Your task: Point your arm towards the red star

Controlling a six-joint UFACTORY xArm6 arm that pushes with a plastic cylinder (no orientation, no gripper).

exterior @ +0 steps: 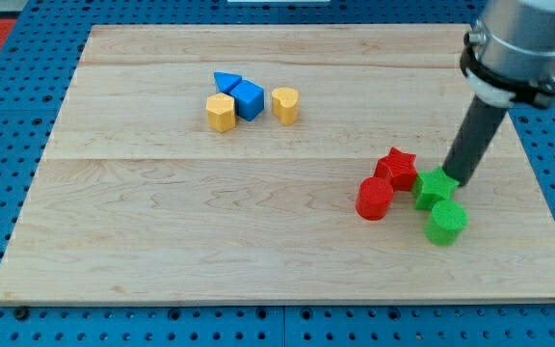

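On the wooden worktop (pixel 162 222), my tip (pixel 458 179), a bare rod with no hand to open or close, touches the green star-shaped block (pixel 434 187) just right of the red star-shaped block (pixel 397 168).

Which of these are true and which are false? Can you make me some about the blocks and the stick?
1. The red star sits near the green blocks. True.
2. My tip is over by the blue blocks. False: it is at the view's right, just beside the green star, a little to the right of the red star.
3. There are two yellow blocks. True: the yellow hexagon and the yellow heart.
4. The red cylinder is at the view's top left. False: it lies at the lower right, just below and left of the red star.
5. The blue cube sits between the two yellow blocks. True.
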